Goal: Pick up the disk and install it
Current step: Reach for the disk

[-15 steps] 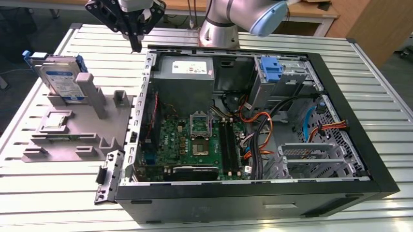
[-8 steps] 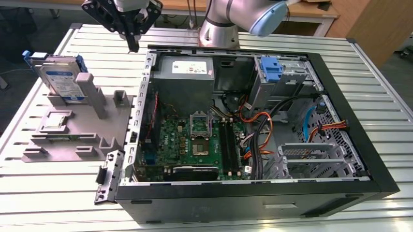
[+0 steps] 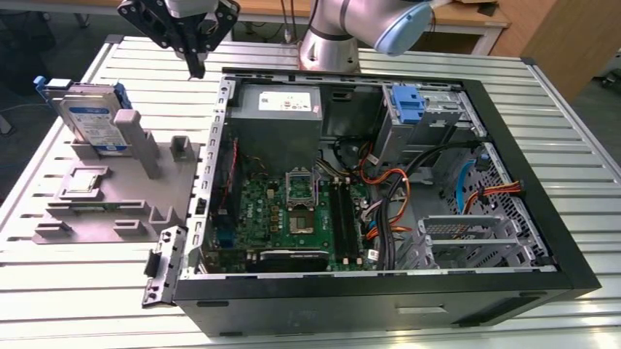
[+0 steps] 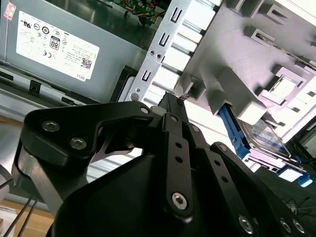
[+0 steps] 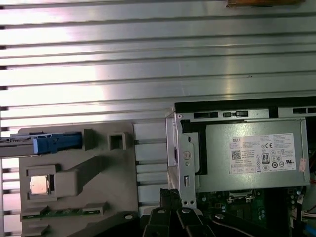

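So here's where I'm at with the drive install: basically nothing's done yet. My tool (image 3: pixel 197 67) is hanging up in the air over the bench (image 3: pixel 543 94), above the gap between the grey holder block (image 3: pixel 107 196) and the far corner of the open PC case (image 3: pixel 543 240). As far as I can judge, the fingers are pinched right together with nothing between them. In the second wrist view the tool (image 4: pixel 173 101) comes to one closed point, and there's only air around the tip. The disk (image 3: pixel 92 120) is parked in the holder block, standing upright on its edge in its blue carrier with the label side facing out. It sits toward the exterior view's left of the tool and lower down, clearly apart from it with no contact. In the second wrist view I can see the disk (image 4: pixel 269 136) past the block's uprights, and in the first wrist view the disk (image 5: pixel 49 143) shows up edge-on as a blue strip at the block's far end. Inside the case, the drive bay (image 3: pixel 441 109) near the exterior view's upper right has a blue bracket (image 3: pixel 408 102) on it, just beside the power supply (image 3: pixel 276 102). I don't see a drive sitting in it, though I can't see all the way in. So my read is that the pick hasn't happened and neither has the install, which leaves the whole job to do. At least everything looks lined up and undisturbed, so nothing's gone sideways.
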Available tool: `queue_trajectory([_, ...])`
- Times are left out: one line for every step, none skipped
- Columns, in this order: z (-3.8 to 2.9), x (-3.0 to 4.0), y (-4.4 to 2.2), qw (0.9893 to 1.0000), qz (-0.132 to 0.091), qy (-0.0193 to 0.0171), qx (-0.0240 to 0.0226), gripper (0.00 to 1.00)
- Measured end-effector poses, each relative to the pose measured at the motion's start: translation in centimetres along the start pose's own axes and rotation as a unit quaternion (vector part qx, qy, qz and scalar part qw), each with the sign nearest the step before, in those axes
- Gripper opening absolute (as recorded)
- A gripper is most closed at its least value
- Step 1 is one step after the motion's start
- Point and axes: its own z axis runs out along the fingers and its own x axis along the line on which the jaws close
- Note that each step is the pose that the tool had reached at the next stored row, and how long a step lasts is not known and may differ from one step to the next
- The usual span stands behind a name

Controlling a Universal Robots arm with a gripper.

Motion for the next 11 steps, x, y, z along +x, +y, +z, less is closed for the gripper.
queue_trajectory([0.0, 0.02, 0.04, 1.0, 0.0, 0.0, 0.0, 0.1])
queue_trajectory([0.01, 0.05, 0.1, 1.0, 0.0, 0.0, 0.0, 0.1])
queue_trajectory([0.01, 0.07, 0.17, 1.0, 0.0, 0.0, 0.0, 0.1])
queue_trajectory([0.02, 0.09, 0.24, 1.0, 0.0, 0.0, 0.0, 0.1])
queue_trajectory([0.02, 0.1, 0.32, 1.0, 0.0, 0.0, 0.0, 0.1])
queue_trajectory([0.02, 0.12, 0.38, 1.0, 0.0, 0.0, 0.0, 0.1])
queue_trajectory([0.02, 0.17, 0.4, 1.0, 0.0, 0.0, 0.0, 0.1])
queue_trajectory([0.03, 0.26, 0.39, 1.0, 0.0, 0.0, 0.0, 0.1])
queue_trajectory([0.02, 0.39, 0.39, 1.0, 0.0, 0.0, 0.0, 0.1])
queue_trajectory([0.02, 0.52, 0.38, 1.0, 0.0, 0.0, 0.0, 0.1])
queue_trajectory([0.02, 0.65, 0.37, 1.0, 0.0, 0.0, 0.0, 0.1])
